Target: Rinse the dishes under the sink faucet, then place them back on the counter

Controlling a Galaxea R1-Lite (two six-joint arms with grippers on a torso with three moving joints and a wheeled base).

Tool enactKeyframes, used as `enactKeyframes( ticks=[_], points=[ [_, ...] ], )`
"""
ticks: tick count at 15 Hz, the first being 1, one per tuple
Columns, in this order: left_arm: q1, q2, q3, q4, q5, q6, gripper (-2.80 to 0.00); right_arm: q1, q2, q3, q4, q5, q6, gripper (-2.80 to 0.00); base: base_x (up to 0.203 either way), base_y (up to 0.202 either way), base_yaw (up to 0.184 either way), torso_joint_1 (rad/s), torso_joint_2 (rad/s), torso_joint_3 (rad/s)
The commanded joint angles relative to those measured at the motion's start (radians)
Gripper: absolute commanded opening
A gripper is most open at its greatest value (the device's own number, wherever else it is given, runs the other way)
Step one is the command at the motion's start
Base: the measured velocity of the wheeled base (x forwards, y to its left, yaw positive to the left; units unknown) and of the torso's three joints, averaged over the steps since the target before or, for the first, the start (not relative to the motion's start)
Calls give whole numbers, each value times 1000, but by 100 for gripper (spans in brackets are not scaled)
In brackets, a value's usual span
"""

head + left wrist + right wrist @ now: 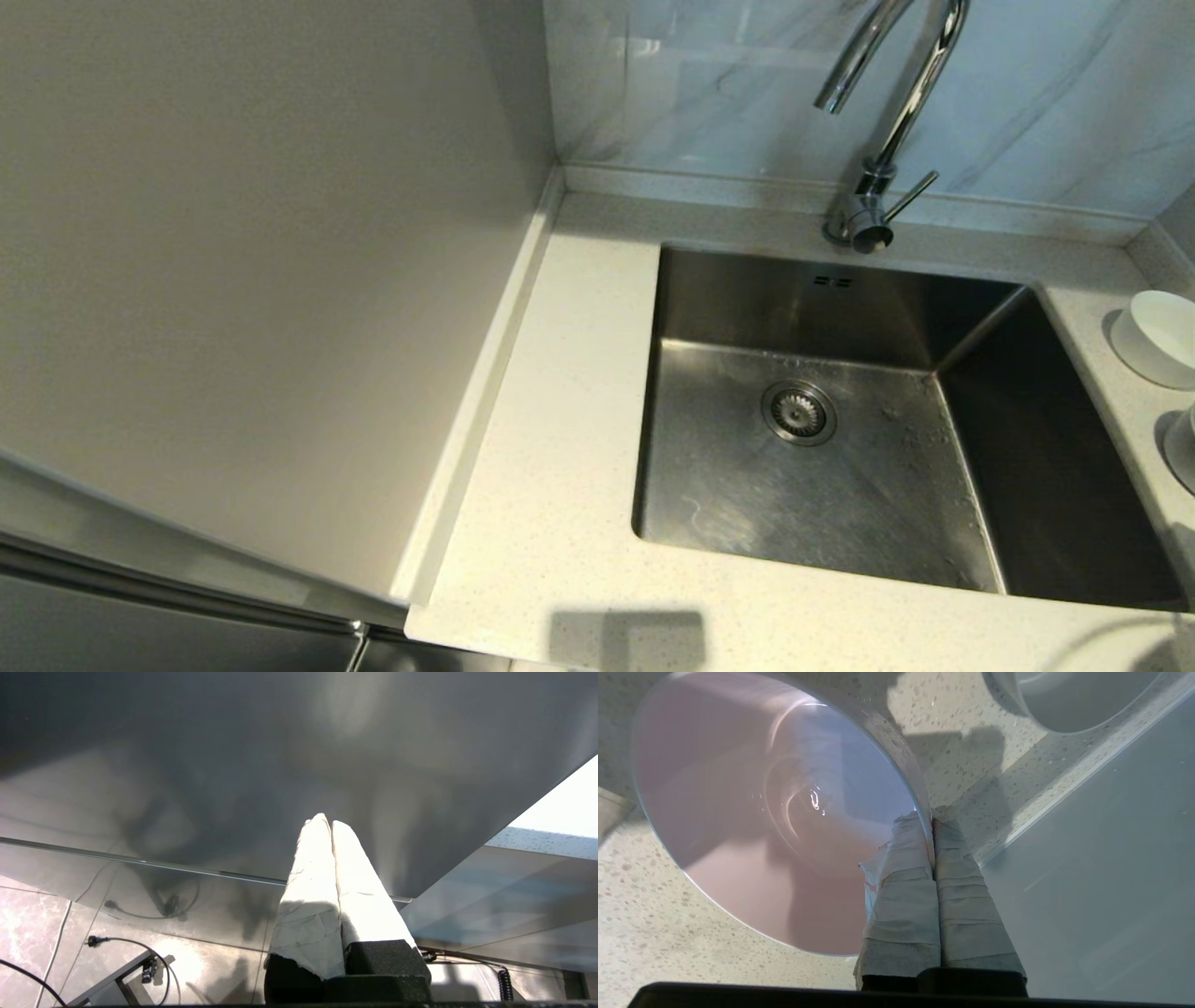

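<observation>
My right gripper (pixel 931 816) is shut on the rim of the pale pink bowl (pixel 752 812), one finger inside and one outside. The bowl is over the speckled counter (pixel 654 933), its wet inside facing the wrist camera. A light grey bowl (pixel 1064 700) stands just beyond it. In the head view a white bowl (pixel 1158 338) and part of a light grey bowl (pixel 1184 448) sit on the counter (pixel 560 392) right of the sink (pixel 747 504); the pink bowl and both grippers are outside that view. The faucet (pixel 896 103) arches over the sink's back edge. My left gripper (pixel 326 822) is shut and empty, parked low.
The sink holds only its drain strainer (pixel 799 412) and overflow slots (pixel 833 281). A beige wall panel (pixel 261 280) bounds the counter on the left. A grey wall (pixel 1111 882) with a raised edge strip (pixel 1064 765) runs close beside the right gripper. Cabinet fronts and floor cables (pixel 121 942) surround the left gripper.
</observation>
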Motion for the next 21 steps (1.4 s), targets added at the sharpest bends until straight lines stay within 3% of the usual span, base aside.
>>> enactKeyframes(
  ticks=[1, 10, 11, 17, 21],
  points=[
    [0, -3, 0, 0, 1, 0, -280, -7, 22, 2, 3, 3, -13, -280, 0, 0, 0, 0, 0, 0],
    [0, -3, 0, 0, 1, 0, -280, -7, 30, 3, -8, -3, -14, -280, 0, 0, 0, 0, 0, 0],
    [0, -3, 0, 0, 1, 1, -280, -7, 32, 7, -25, -2, -14, 0, 0, 0, 0, 0, 0, 0],
    [0, -3, 0, 0, 1, 0, -280, -6, 22, -2, -42, 9, -1, 0, 0, 0, 0, 0, 0, 0],
    [0, -3, 0, 0, 1, 0, -280, -5, -5, -14, -38, 67, 15, 0, 0, 0, 0, 0, 0, 0]
  ],
)
